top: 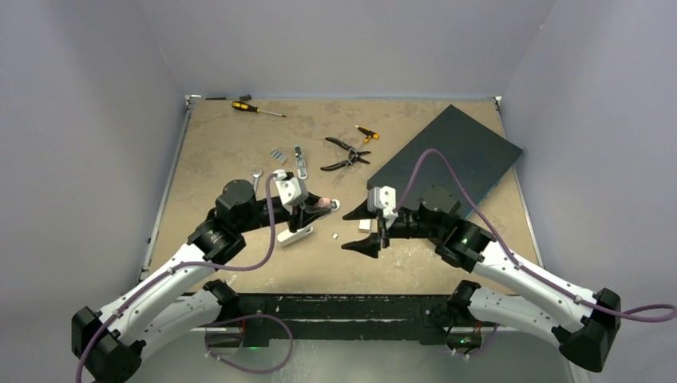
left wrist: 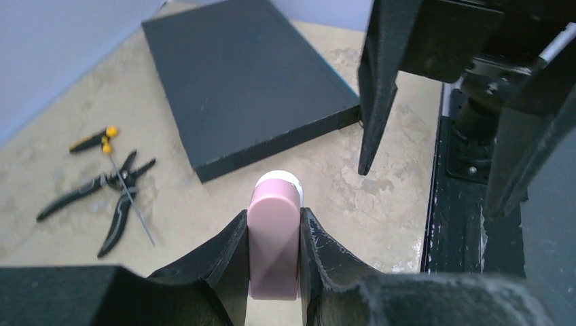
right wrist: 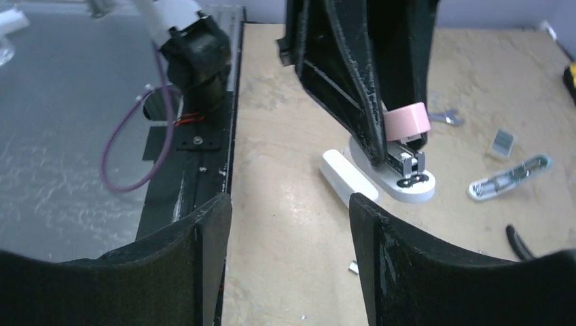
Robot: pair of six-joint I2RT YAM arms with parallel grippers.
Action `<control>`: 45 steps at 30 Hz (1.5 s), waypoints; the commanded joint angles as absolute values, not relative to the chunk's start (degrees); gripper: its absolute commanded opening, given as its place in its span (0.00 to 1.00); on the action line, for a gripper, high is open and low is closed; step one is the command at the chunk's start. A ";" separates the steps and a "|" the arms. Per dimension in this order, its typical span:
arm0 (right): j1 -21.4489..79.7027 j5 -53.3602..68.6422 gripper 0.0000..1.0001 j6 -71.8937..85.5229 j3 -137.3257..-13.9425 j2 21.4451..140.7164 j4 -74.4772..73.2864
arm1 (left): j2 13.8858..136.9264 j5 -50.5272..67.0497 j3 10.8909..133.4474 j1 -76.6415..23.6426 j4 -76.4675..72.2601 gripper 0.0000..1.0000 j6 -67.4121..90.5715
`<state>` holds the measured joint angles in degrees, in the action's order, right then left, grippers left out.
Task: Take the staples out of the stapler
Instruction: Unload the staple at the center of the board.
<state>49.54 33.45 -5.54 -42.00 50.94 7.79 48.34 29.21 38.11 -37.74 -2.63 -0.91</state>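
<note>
We see the left hand [left wrist: 274,219] closed on the stapler [left wrist: 274,251], its two black fingers [left wrist: 224,255] pressed against the sides of the pink top; the stapler's white base [right wrist: 407,189] is held up off the surface [top: 239,144] by that hand; a white bar [right wrist: 345,175] lies just beside the base, on the side toward the arm bases, and we cannot tell whether the two are joined. The right hand [right wrist: 289,204] is open, its fingers well apart and nothing between them in its own wrist view; it hangs just to the right of the left hand, pointing at the stapler; a small white box [top: 364,226] shows right by it from above, and we cannot tell if they touch; a small pale bit [right wrist: 354,267] lies on the surface between the two hands. The staples [top: 278,154], a short grey ribbed block, lie beyond the left hand, on its far side from the arm bases and well apart from the stapler; a silvery metal strip [top: 300,162] lies just beside them; a small wrench [top: 257,177] lies near the left hand; pliers [top: 345,155] lie beyond the gap between the hands; a black board [top: 445,155] lies beyond the right hand.
</note>
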 commanded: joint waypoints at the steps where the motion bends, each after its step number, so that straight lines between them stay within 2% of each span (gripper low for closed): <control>1: 49.41 44.89 0.69 -17.64 -42.89 46.20 7.83 | 47.04 41.68 38.91 -37.51 -6.50 0.00 -13.20; 4: 49.48 46.96 0.75 -24.22 -41.59 43.38 8.87 | 48.31 46.83 40.88 -37.49 -2.88 0.00 -18.10; 10: 49.46 39.26 0.76 -26.93 -44.41 43.81 7.17 | 48.68 51.24 44.03 -37.58 5.43 0.00 -25.25; 18: 49.62 35.61 0.69 -25.13 -46.19 51.52 6.55 | 49.91 51.99 44.49 -37.60 5.53 0.00 -25.51; 27: 50.66 32.76 0.67 -25.87 -46.60 58.50 8.49 | 51.11 50.93 45.12 -37.54 6.98 0.00 -27.38; 35: 52.64 31.20 0.53 -27.24 -48.37 62.43 7.19 | 51.22 50.30 45.52 -37.55 7.70 0.00 -27.69; 39: 53.18 31.12 0.50 -26.32 -48.34 62.88 8.23 | 51.28 50.25 45.61 -37.60 8.01 0.00 -27.73; 41: 53.36 31.03 0.43 -25.97 -48.30 62.86 8.68 | 51.22 50.06 45.60 -37.59 8.28 0.00 -27.69; 45: 53.42 30.09 0.18 -26.10 -48.08 63.22 7.83 | 50.41 49.69 45.49 -37.62 8.41 0.00 -27.64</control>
<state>52.69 30.48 -26.22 -45.76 63.40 6.57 51.40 49.21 43.16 -37.74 9.45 -26.17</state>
